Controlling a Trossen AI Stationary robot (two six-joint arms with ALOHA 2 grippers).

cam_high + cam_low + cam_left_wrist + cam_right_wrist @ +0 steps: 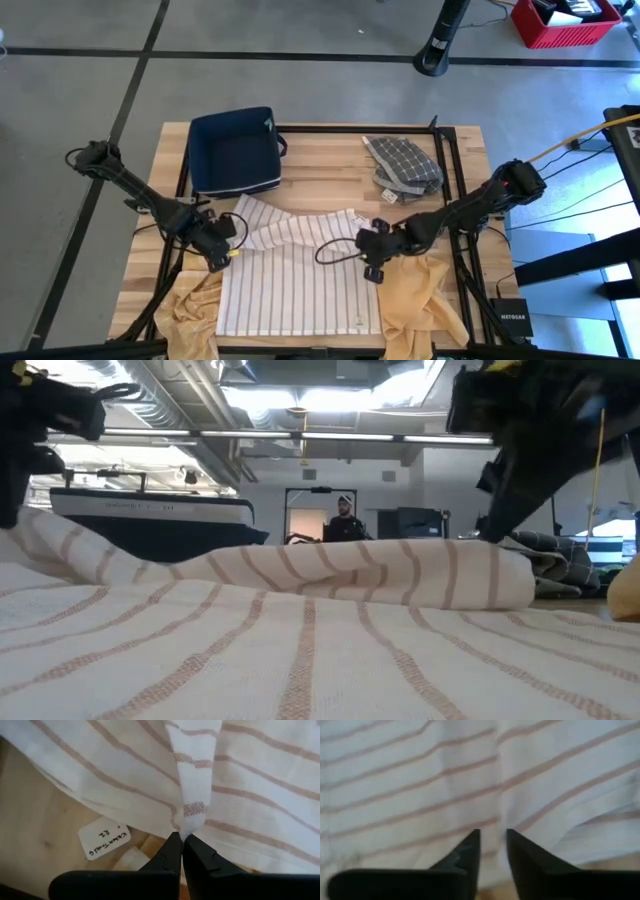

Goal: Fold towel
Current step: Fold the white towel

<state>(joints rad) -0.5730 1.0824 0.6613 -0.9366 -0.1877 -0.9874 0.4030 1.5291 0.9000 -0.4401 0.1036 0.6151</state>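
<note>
while both arms sit low over the desk (320,165):
towel (300,275): striped, spread on the desk's near half, far edge folded over in a rumpled band.
left claw (222,252): clenched on a pinch of the towel at its left edge; a paper tag (103,838) lies just beside.
right claw (372,258): at the towel's right edge, fingers (465,855) parted, nothing between them.
far side: blue bin (235,150), checked cloth (405,165).
near corners: yellow cloth (425,295) under the towel.
</note>
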